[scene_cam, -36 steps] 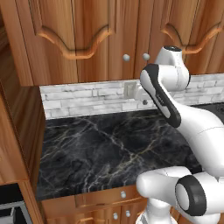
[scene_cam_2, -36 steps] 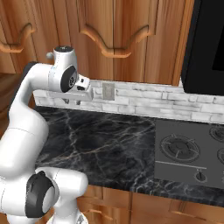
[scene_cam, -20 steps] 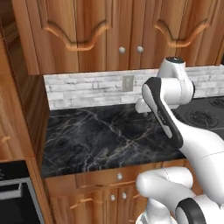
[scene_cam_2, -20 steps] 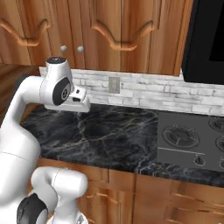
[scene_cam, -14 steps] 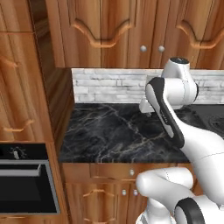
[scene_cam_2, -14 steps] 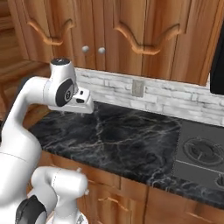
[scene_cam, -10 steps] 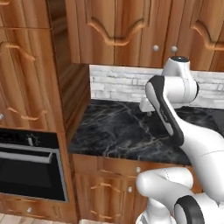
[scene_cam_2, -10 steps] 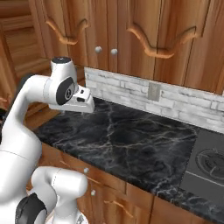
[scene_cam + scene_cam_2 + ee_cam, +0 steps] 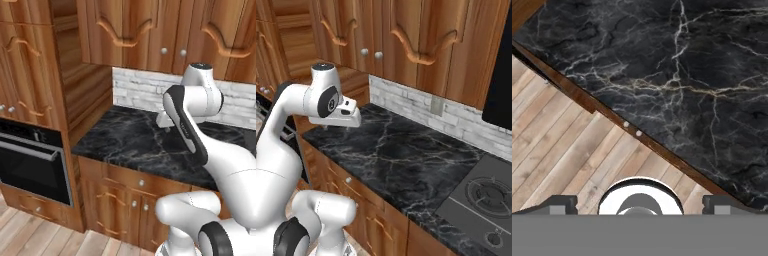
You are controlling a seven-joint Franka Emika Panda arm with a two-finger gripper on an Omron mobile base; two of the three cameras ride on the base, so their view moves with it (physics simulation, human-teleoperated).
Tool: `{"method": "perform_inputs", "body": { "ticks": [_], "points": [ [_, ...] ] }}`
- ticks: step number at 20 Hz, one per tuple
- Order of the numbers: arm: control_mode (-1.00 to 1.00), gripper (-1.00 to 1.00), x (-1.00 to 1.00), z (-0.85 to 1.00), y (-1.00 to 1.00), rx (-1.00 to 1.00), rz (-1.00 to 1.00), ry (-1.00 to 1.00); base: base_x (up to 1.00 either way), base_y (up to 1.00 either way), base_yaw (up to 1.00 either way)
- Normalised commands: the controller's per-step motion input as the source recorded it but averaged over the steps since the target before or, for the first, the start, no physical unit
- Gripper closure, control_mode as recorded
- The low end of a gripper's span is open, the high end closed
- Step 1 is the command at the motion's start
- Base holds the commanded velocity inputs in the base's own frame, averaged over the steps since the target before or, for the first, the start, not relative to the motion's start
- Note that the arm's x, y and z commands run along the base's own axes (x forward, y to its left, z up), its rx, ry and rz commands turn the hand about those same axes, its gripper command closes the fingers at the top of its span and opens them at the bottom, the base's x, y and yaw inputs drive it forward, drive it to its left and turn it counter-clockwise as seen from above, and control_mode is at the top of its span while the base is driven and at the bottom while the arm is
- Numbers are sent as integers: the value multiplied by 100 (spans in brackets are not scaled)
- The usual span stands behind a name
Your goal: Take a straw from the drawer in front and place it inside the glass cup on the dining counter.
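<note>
My gripper is open, its two fingertips wide apart with nothing between them. It hangs over the front edge of a black marble counter backed by white brick, looking down at it and at the wood floor. The hand is held above the counter in the left base view, and the hand is near the counter's left end in the right base view. The straw, the glass cup and the dining counter are out of view.
Closed knobbed cabinet fronts run under the counter, and wooden wall cabinets hang above it. A black built-in oven sits in tall cabinetry at the left. A gas hob lies at the counter's right end.
The whole picture has shifted: the base has moved, bringing the oven and tall cabinets into view at the left. The arm keeps its pose and the gripper stays open.
</note>
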Motion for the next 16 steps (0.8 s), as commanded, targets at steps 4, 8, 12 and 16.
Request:
{"method": "perform_inputs", "body": {
  "ticks": [4,8,12,16],
  "points": [
    [100,-100,0,0,0,0,0,0,-48,-40,24],
    [100,-100,0,0,0,0,0,0,-43,-36,25],
    [100,-100,0,0,0,0,0,0,-30,-42,24],
    [100,-100,0,0,0,0,0,0,-13,-37,24]
  ]
}}
